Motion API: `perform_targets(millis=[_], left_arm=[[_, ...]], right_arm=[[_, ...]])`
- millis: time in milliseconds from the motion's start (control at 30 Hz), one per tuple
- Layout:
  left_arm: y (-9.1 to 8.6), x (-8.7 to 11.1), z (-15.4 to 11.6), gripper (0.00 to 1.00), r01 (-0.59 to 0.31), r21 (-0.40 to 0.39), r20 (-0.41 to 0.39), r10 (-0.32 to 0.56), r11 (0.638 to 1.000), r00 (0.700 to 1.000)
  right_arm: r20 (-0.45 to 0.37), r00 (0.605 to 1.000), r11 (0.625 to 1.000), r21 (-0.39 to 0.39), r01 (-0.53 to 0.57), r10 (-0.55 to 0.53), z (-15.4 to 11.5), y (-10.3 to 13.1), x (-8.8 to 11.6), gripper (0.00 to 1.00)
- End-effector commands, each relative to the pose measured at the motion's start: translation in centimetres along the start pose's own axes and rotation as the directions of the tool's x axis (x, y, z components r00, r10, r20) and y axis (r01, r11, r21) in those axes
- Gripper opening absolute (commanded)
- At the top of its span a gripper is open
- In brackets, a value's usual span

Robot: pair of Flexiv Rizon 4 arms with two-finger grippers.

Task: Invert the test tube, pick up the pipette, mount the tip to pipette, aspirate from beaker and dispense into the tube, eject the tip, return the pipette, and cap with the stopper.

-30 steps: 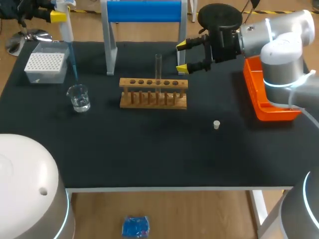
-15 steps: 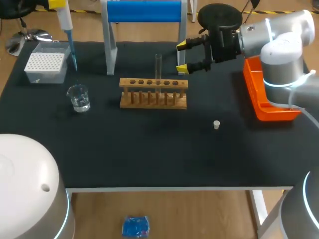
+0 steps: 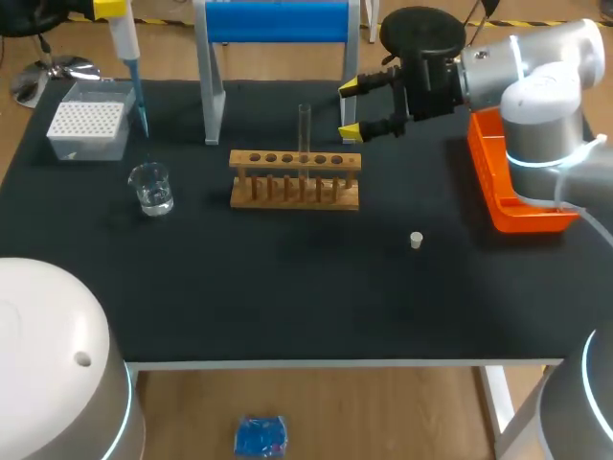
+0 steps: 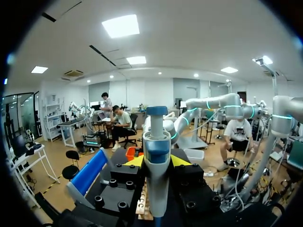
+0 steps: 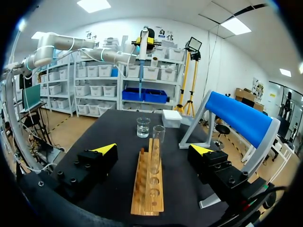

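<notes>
The black desk [image 3: 287, 297] is carrying a blue-topped stand [image 3: 276, 21] at the back and an orange bin [image 3: 512, 196] at its right edge. The right claw [image 3: 352, 108] is hanging wide open and empty just behind the wooden rack [image 3: 295, 182]. The left claw [image 4: 157, 161] is clamping the pipette [image 3: 125, 43] above the beaker, with the tip box sitting behind and to the left. The test tube [image 3: 305, 129] is standing upright in the rack, and the stopper [image 3: 416, 240] is lying alone to the right of it.
</notes>
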State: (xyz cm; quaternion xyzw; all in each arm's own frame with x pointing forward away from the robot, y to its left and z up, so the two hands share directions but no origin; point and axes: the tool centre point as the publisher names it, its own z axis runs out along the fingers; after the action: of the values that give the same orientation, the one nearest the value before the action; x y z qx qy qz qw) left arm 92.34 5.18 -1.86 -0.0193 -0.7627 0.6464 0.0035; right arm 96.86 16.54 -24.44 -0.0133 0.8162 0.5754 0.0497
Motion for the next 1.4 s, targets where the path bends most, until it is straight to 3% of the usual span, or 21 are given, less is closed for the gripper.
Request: perform_targets(millis=[33,367,667,867,1067,1400], left_arm=[[-0.1,0.0,0.0,0.00,0.001,-0.003,0.001,-0.001,1.000,1.000],[-0.1,0.0,0.0,0.00,0.001,-0.003,0.001,-0.001,1.000,1.000],[-6.1,-1.9,3.5,0.00,-0.013,-0.031,-0.057,0.011,0.999,0.998],[-9.0,-2.6,6.1,0.00,-0.004,-0.024,-0.073,0.002,1.000,0.997],[-10.7,-3.5,8.8,0.00,-0.026,-0.014,-0.082,0.025,1.000,0.996],[-11.7,-4.9,13.0,0.00,-0.054,0.031,-0.103,0.057,0.998,0.993]], right_arm=[[0.002,1.000,1.000,0.000,0.001,-0.001,0.0,0.0,0.0,1.00],[0.002,1.000,1.000,0.000,0.001,-0.001,0.0,0.0,0.0,1.00],[0.002,1.000,1.000,0.000,0.001,-0.001,0.0,0.0,0.0,1.00],[0.002,1.000,1.000,0.000,0.001,-0.001,0.0,0.0,0.0,1.00],[0.002,1.000,1.000,0.000,0.001,-0.001,0.0,0.0,0.0,1.00],[0.002,1.000,1.000,0.000,0.001,-0.001,0.0,0.0,0.0,1.00]])
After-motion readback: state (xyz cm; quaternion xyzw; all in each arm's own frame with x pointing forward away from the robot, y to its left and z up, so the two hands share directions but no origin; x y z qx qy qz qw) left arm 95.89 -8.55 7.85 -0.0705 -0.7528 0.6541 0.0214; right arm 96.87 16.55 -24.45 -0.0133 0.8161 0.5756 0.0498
